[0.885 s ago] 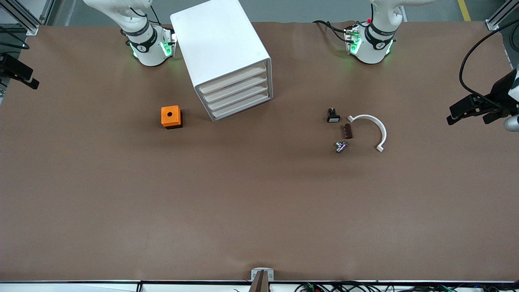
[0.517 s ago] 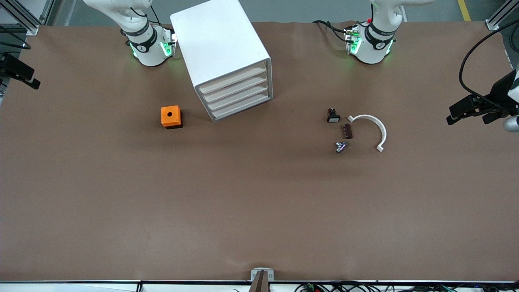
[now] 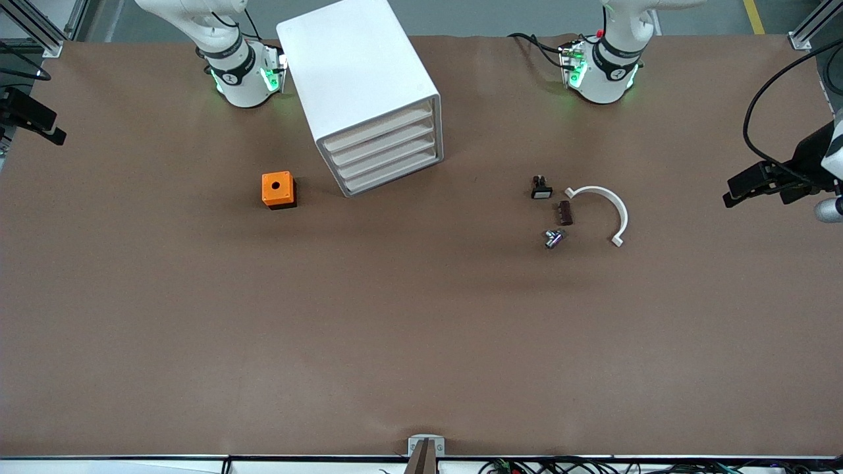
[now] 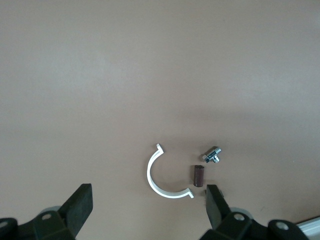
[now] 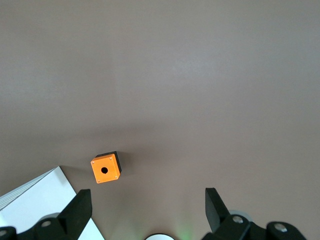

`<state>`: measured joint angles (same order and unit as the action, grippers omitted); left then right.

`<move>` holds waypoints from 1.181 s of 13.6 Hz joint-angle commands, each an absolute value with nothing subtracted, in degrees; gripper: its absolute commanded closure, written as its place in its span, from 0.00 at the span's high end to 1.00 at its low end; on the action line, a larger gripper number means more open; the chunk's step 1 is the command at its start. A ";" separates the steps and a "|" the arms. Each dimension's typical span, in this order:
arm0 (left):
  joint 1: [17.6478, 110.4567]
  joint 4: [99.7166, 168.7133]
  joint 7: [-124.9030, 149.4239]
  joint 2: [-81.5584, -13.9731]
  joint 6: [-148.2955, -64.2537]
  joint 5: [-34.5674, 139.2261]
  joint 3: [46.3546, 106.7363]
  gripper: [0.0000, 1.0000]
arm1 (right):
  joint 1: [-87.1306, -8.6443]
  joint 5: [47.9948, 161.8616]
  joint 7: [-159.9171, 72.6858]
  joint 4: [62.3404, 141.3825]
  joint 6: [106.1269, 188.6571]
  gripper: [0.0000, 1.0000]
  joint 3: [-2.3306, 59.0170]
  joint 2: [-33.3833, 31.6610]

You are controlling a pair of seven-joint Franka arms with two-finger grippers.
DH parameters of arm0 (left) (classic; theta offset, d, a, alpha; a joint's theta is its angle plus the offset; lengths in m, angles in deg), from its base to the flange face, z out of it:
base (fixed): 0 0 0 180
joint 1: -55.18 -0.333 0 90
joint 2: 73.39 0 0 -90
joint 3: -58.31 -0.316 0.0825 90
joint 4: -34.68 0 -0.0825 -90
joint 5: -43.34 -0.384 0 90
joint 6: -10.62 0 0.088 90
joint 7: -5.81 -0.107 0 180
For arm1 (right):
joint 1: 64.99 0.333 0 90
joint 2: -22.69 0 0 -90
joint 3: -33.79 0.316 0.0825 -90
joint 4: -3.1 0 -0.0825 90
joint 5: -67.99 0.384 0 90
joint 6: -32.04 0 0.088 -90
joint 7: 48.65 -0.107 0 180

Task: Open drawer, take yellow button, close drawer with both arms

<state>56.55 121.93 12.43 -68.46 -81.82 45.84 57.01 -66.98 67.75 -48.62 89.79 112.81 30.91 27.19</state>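
The brown matte table (image 3: 421, 342) fills nearly the whole front view, with grey floor and aluminium frame posts showing along its twelve o'clock edge. Two white arms rise from bases at about eleven o'clock (image 3: 240, 76) and one o'clock (image 3: 602, 69), each ringed with green light; any marks on them are too small to read. One white cabinet (image 3: 355, 72) stands at roughly twelve o'clock on the table, turned at an angle, with four cream drawers all pushed in. The drawer (image 3: 379, 130) is the uppermost of these. The button does not show in any view. The right gripper (image 5: 147, 197) hangs over the table's nine o'clock end and the left gripper (image 4: 147, 196) over its three o'clock end. Both have their fingers spread wide and hold nothing. Toward the left arm's end lies one white half-ring (image 3: 609, 209). At about seven o'clock from the cabinet sits one orange box (image 3: 276, 188) with a hole in its top. Beside the half-ring lie three small parts: one black piece with a white face (image 3: 541, 190), one brown block (image 3: 565, 212) and one metal fitting (image 3: 553, 238), apart from one another.
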 commanded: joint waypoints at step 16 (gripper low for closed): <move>60.01 124.41 28.65 -56.70 -78.41 47.72 62.35 1.00 | -66.48 67.38 -48.74 91.69 112.89 1.00 30.80 28.67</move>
<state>59.88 125.10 26.72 -58.19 -79.71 46.33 61.65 -66.97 67.75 -48.62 89.94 112.64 30.89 27.19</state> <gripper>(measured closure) 0.000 0.000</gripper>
